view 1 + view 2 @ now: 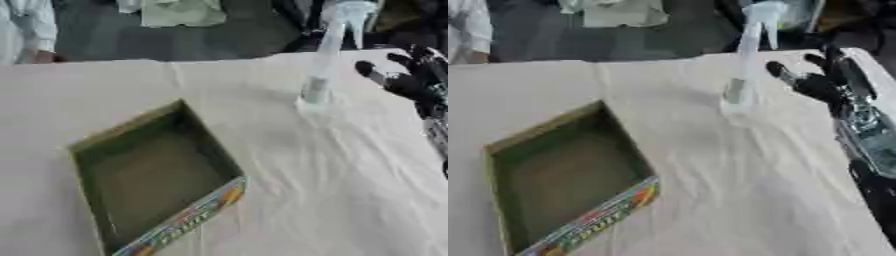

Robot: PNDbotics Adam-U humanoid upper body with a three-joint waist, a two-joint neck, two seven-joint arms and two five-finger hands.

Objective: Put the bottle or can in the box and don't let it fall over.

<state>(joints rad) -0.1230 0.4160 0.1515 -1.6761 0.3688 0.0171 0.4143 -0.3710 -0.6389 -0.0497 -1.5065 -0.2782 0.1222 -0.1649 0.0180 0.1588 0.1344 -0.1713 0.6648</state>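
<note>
Near the table's (350, 200) far right edge, the clear bottle (325, 55) stands upright; my right hand (404, 80), fingers spread and grasping nothing, waits just beside it. Toward the near left edge, the box (153, 180) lies open-topped to receive it.

A clear, see-through bottle (325, 55) with a pale, whitish tint stands just left of the black robot hand (409, 80), which has silver metal parts along its arm. Well to the robot hand's left and nearer the camera lies a box (153, 177) with a dull olive-green inside, yellowish rim edges, and a front edge printed in bright red, orange, yellow and blue. The table (350, 200) is covered in creased off-white cloth.
</note>
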